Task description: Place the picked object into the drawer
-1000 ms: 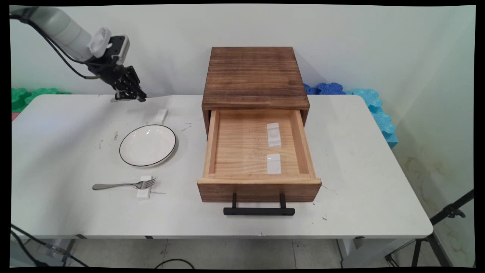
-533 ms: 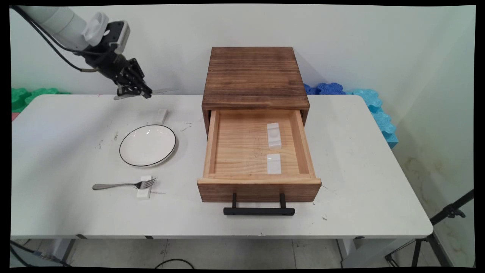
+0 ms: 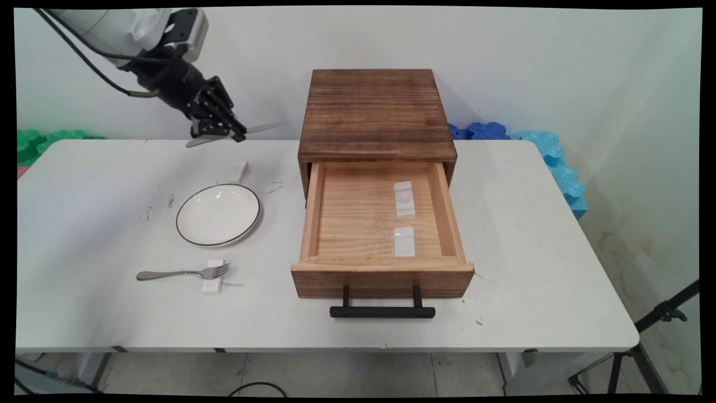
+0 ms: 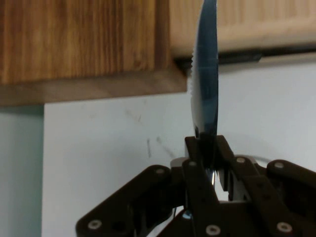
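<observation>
My tool (image 3: 234,132), upper left of the frame, is clenched on a table knife (image 4: 206,74), held mid-length above the tabletop (image 3: 531,235). I judge it light, stiff and slippery steel; its serrated blade points toward the wooden drawer box (image 3: 376,115).

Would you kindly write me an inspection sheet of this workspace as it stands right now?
Surface: white table, scuffed with dark specks near the plate.
Things: table knife held off the table; wooden box with its drawer open, two white rests inside; white plate; fork with its tines on a white rest; another white rest behind the plate.
Clutter: nothing seen.
Gripper: gripper shut on the knife, raised left of the box.
Cables: black cables hang from the arm.
Surroundings: pale wall; green, blue foam pieces behind the table; tripod at right.
</observation>
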